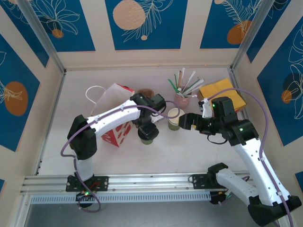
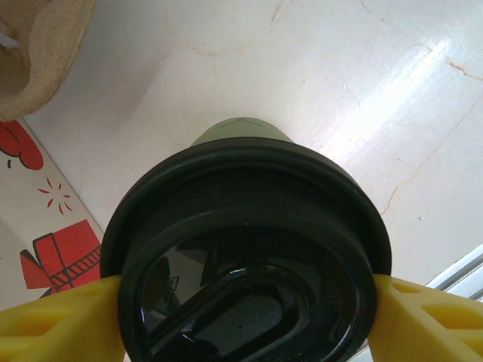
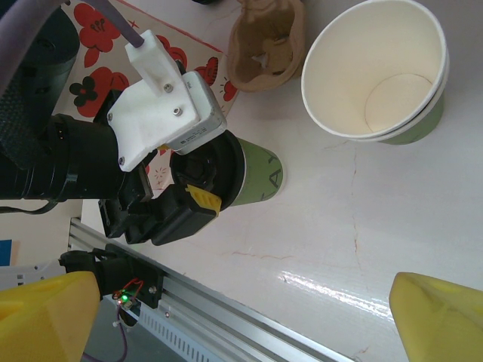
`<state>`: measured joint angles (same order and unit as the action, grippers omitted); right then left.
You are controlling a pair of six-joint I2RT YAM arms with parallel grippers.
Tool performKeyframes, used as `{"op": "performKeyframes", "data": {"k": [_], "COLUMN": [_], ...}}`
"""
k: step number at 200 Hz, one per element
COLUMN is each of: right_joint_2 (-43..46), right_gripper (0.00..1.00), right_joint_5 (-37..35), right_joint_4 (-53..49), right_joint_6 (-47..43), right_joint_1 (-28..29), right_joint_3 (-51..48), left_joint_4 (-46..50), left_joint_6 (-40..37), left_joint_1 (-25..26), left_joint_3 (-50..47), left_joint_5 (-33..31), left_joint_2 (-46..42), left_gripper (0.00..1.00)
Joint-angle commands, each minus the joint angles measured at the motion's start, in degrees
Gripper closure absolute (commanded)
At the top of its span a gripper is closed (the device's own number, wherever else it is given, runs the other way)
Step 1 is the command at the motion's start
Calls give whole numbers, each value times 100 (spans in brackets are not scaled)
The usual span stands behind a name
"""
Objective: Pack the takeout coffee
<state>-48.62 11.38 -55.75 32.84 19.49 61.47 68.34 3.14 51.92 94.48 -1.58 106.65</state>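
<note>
Two arms at work over a white table (image 1: 199,156). The takeout coffee (image 1: 147,135), a green paper cup under a black lid, is upright near the middle of the table, just beside the red-printed paper bag (image 1: 115,136) that lies to its left. The left hand (image 2: 247,302) comes down on it from above; its yellow fingers (image 2: 60,320) press against opposite sides of the lid's rim, so the hand is closed on the coffee. Whether the cup's base touches the table or hangs just clear of it cannot be told. The right hand (image 3: 245,290) stands wide, nothing between its fingers, and hovers well above bare table to the right of the coffee. Close to it is a lidless green cup (image 3: 375,72) with a white inside, upright and apart from the coffee. Behind both cups lies a brown pulp cup carrier (image 1: 146,93). Farther right at the back, a pink holder of straws (image 1: 182,100) is near a stack of yellow napkins (image 1: 222,92).
</note>
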Motion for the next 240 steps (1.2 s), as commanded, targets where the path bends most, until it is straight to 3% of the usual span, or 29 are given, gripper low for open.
{"op": "performKeyframes", "data": {"k": [1, 240], "right_joint_2": [-16, -63], "right_gripper": [1, 1], "right_joint_5": [93, 128], "right_joint_4": [11, 46], "right_joint_6": [-67, -58], "right_joint_1": [-6, 16], "right_joint_3": [-21, -48], "left_joint_4": [39, -180], "left_joint_6": [82, 126], "left_joint_1": [2, -2], "left_joint_3": [-24, -167], "left_joint_5": [-154, -148], "left_joint_2": [-144, -239], "left_gripper": [24, 24]}}
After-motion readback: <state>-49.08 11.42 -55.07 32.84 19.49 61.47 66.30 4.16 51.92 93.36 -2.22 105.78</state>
